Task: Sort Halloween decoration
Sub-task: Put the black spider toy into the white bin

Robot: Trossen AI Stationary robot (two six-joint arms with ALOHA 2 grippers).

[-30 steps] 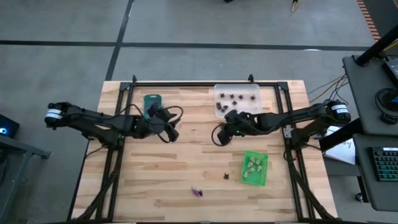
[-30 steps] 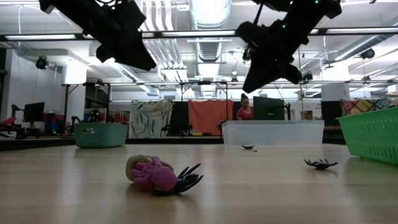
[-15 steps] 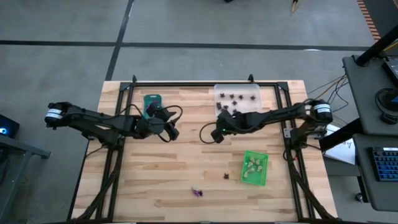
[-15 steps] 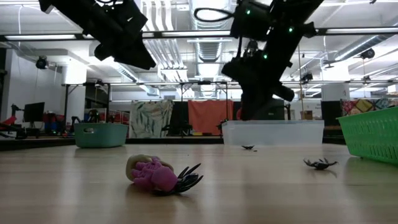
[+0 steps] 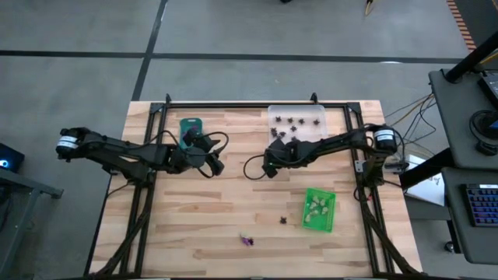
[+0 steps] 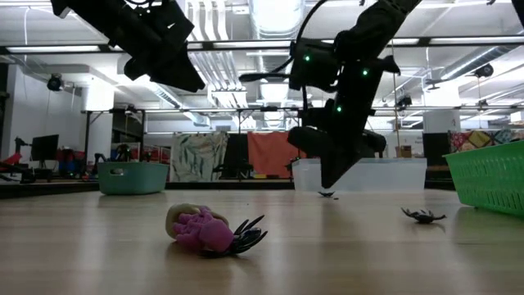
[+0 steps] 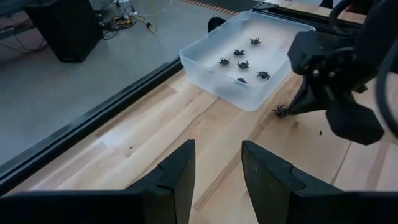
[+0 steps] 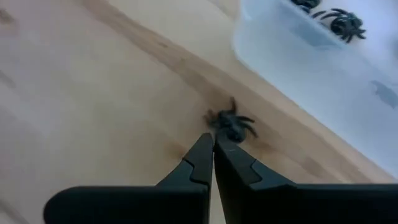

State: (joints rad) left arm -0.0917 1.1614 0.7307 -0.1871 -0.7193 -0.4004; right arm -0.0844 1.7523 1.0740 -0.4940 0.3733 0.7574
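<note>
In the high view, the right gripper (image 5: 270,164) sat at centre frame, just below the clear tray (image 5: 296,125), whose near corner the arm partly hid. The spider under its tip could not be made out. The left gripper (image 5: 212,165) hovered left of centre, beside the teal tray (image 5: 190,125). The green tray (image 5: 319,210) lay at lower right, with a purple trinket (image 5: 247,240) and a black speck (image 5: 283,220) near the bottom.

In the low view, the right gripper (image 6: 332,176) reached down to the table at centre. Beneath it a spider (image 6: 327,193) showed only as a dark smudge.

In the left wrist view, the left fingers (image 7: 177,176) stood apart, holding nothing.

In the right wrist view, the right fingers (image 8: 200,158) were pressed together, their tips touching the black spider (image 8: 231,126) at centre frame. It lay flat, legs splayed toward the tray; no long axis could be told.
</note>
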